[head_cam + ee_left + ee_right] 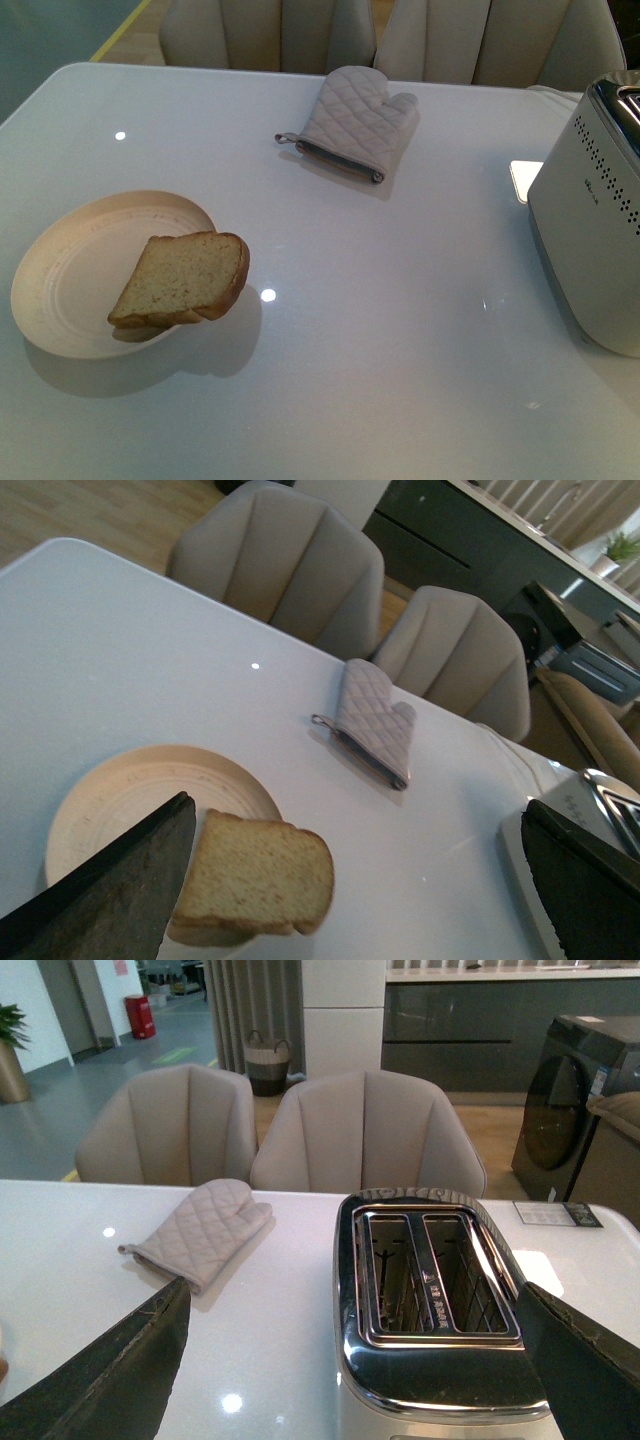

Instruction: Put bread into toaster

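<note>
Well, nothing's done yet as far as we can see: the bread (185,280) lies far off to the left of the toaster (590,220), propped on a plate (60,270) with its crust hanging over the rim on the toaster's side. We have the left gripper (357,810) hovering short of the bread, jaws spread wide and nothing between them. The right gripper (352,1295) hangs over the toaster, equally wide and equally empty, and from there we look at a slant into two slots, both bare. A mitt (355,120) lies flat to the left of the toaster and farther back, out of the way. So the whole job is ahead of us, we'd say: close on the bread, lift it, carry it across to the toaster and drop it upright into a slot. Neither arm shows in the front view.
</note>
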Robot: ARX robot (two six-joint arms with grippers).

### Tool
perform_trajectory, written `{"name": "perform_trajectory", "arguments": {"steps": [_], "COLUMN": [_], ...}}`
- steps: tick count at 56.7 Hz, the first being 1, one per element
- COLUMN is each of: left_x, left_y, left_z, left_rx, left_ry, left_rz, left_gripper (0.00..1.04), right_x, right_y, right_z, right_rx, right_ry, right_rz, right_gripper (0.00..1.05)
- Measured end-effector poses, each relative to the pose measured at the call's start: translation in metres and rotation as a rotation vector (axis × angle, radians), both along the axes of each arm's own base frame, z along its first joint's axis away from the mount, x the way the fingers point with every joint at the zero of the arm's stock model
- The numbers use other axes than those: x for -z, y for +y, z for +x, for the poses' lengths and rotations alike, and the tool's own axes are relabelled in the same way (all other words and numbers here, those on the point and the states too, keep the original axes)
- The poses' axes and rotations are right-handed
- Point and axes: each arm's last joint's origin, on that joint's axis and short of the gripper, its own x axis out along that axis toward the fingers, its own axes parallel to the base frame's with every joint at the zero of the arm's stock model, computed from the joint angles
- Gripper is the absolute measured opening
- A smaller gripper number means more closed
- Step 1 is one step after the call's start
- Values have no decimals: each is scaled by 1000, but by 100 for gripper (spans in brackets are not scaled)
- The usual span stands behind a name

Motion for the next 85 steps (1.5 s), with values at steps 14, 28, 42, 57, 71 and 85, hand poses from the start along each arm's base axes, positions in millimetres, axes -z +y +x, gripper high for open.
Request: {"name": "perform_trajectory", "arguments": {"steps": [14,28,42,57,71,85], "left_x": [39,119,162,198,215,221], "left_y": [34,59,66,65,58,51], "left_z": [84,132,157,168,171,169], "left_rx": [-86,-150,-146,-123,-91,-74], "left_ry": [106,359,455,529,560,563], "left_rz": [87,169,232,295,317,312], "left_gripper": [97,97,97,97,95,57], "right_x": [0,0,0,0,0,0], "right_y": [0,0,0,0,0,0], "right_z": [0,0,0,0,0,0], "right_rx": [0,0,0,0,0,0], "right_ry": [0,0,0,0,0,0], "right_rz": [0,0,0,0,0,0], "right_gripper": [96,96,96,96,96,96]}}
